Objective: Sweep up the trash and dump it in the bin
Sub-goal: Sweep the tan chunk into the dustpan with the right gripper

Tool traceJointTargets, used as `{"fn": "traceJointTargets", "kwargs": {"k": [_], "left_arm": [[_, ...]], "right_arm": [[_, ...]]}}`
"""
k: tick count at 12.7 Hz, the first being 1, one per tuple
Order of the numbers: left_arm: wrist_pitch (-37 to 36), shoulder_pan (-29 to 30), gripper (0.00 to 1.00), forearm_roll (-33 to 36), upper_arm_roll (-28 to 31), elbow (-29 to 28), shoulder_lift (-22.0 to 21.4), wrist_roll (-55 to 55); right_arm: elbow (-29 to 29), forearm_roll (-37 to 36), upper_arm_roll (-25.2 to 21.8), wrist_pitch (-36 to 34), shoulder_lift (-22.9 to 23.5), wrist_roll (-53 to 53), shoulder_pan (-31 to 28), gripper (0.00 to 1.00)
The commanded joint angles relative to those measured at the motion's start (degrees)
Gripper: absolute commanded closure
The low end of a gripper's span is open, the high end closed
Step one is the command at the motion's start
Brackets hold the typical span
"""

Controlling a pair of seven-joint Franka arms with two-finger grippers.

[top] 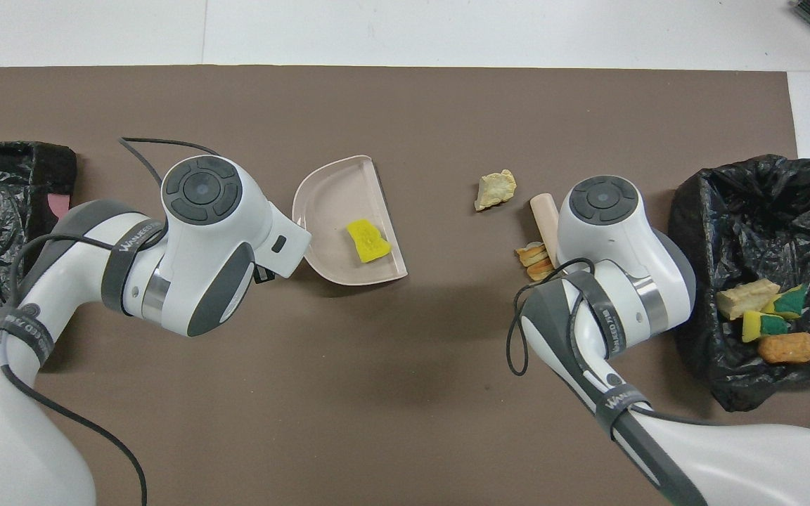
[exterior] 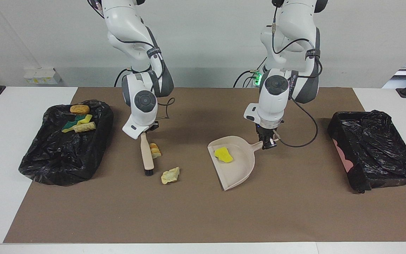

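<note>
My right gripper [exterior: 143, 132] is shut on the top of the beige brush [exterior: 147, 155], whose black bristles rest low on the brown mat. A tan, orange-brown bread lump [exterior: 155, 150] lies against the brush on the side toward the dustpan [exterior: 238, 165]. A pale yellow lump [exterior: 170, 175] lies just off the bristles, farther from the robots. My left gripper [exterior: 267, 143] is shut on the dustpan's handle. A yellow sponge chunk [exterior: 223, 155] lies in the pan [top: 338, 204]. The black-lined bin [exterior: 65, 151] at the right arm's end holds several trash pieces [top: 763, 316].
A second black-lined bin [exterior: 375, 148] stands at the left arm's end of the table. The brown mat [exterior: 203, 218] covers most of the white table. Cables hang from both wrists.
</note>
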Motion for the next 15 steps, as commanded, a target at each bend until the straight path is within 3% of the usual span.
{"fn": "traceJointTargets", "kwargs": {"k": [1, 7, 10, 13, 15], "left_arm": [[-0.3, -0.7, 1.00, 0.9, 0.1, -1.8, -1.4, 0.2], [-0.1, -4.4, 1.00, 4.7, 0.1, -8.5, -5.6, -3.4], [-0.1, -6.1, 1.00, 6.7, 0.1, -12.0, -7.8, -3.8], [0.3, -5.8, 1.00, 6.7, 0.0, -13.4, -8.6, -3.9], [0.5, -5.2, 1.00, 6.6, 0.0, -13.4, -8.5, -4.0]], "right_arm": [[1.6, 5.3, 0.2, -0.9, 0.8, 0.1, 1.1, 1.00], [5.9, 20.0, 0.3, 0.1, 2.6, 2.4, 10.2, 1.00], [7.3, 27.5, 0.3, 0.5, 3.3, 1.9, 10.7, 1.00], [11.5, 25.2, -0.6, -5.8, 3.9, -0.3, 8.6, 1.00], [14.9, 23.8, -0.6, -11.1, 3.8, -4.2, 4.2, 1.00]]}}
